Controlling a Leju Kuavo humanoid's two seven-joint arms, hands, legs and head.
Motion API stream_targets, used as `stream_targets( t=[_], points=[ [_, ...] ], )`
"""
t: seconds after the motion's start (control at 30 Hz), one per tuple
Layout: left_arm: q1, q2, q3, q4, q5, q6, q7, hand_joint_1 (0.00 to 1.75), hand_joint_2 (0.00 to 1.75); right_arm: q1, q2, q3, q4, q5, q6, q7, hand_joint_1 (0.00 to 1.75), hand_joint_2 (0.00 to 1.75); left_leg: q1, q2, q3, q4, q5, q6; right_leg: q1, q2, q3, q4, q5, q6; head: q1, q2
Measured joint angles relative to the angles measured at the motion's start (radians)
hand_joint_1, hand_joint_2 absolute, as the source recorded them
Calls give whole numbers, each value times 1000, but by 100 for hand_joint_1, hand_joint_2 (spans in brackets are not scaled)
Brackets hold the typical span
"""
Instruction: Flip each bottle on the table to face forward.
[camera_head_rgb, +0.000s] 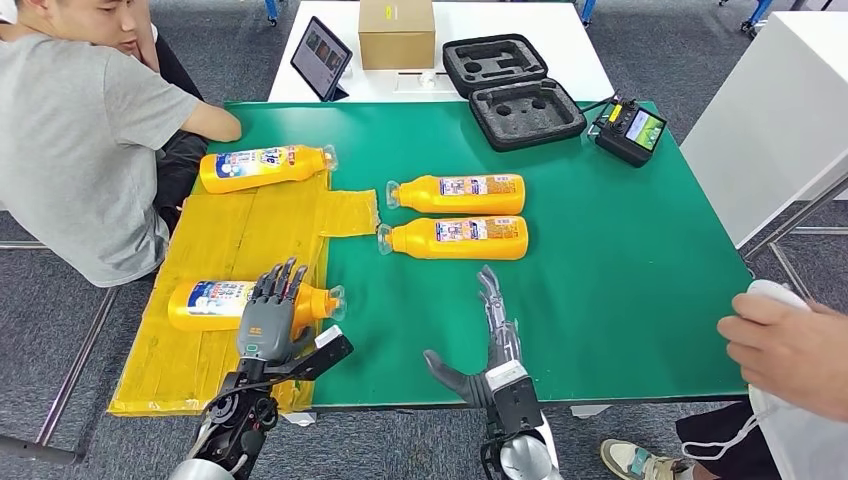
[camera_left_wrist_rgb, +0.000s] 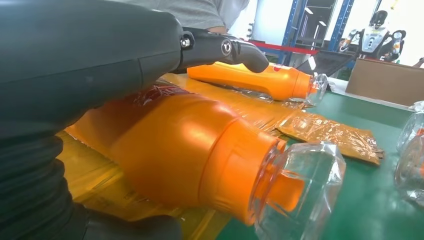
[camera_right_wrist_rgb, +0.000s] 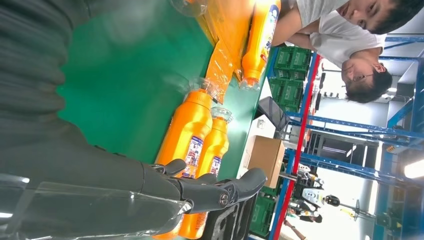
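Nearest the camera, the left robot hand (camera_head_rgb: 268, 318) lies over the near-left bottle (camera_head_rgb: 205, 305), fingers draped across its orange shoulder and the thumb low on the near side in the left wrist view; it looks open over the bottle, though whether it grips I cannot tell. That bottle lies on its side on the yellow sheet (camera_head_rgb: 240, 240) at the bench's near-left, its clear cap (camera_left_wrist_rgb: 300, 192) pointing right.

Further left to right: a 2nd bottle (camera_head_rgb: 262, 167) lies at the far end of the sheet beside a seated person, then 2 more bottles (camera_head_rgb: 455, 194) (camera_head_rgb: 458, 238) lie side by side on the green bench (camera_head_rgb: 620, 280), caps pointing left. The right robot hand (camera_head_rgb: 492, 345) is held edge-on over the green surface near the front edge, fingers straight and together, holding nothing.

Judging by looks, these are stiff, glossy plastic bottles, likely slippery and prone to rolling; whether they are full, I cannot tell. The broad, flattish body near the label seems the safest hold. The clear cap looks thin and would be a poor grip point.
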Motion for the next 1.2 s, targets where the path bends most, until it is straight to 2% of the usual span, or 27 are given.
stream_targets(
  t=[0.33, 0.6, 0.7, 0.93, 1.2],
  points=[
    [-3, 0, -16, 22, 22, 0, 12, 14, 175, -2, -1, -1, 6, 0, -4, 0, 0, 175, 0, 0, 0, 0, 0, 0, 0, 0, 0, 0, 0, 0, 0, 0],
    [0, -12, -46, 17, 60, 0, -88, 1, 175, -12, -3, -1, 15, -4, -7, 0, 0, 175, 0, -1, 0, 0, 0, 0, 0, 0, 0, 0, 0, 0, 0, 0],
    [5, -24, -94, 2, 118, 0, -99, 0, 175, -16, -3, -1, 20, -6, -7, 0, 0, 175, 0, -1, 0, 0, 0, 0, 0, 0, 0, 0, 0, 0, 0, 0],
    [45, -29, -264, -91, 226, 0, -104, 0, 175, -18, -4, -1, 24, -8, -9, 0, 0, 175, 0, -1, -1, 0, 0, 0, 0, 0, -1, 0, 0, 0, 0, 0],
    [81, -29, -385, -164, 275, 0, -104, 0, 175, -17, -9, -1, 25, -18, -20, 0, 0, 175, 0, -1, -1, 0, 0, 0, 0, 0, -1, 0, 0, 0, 0, 0]
  ],
)
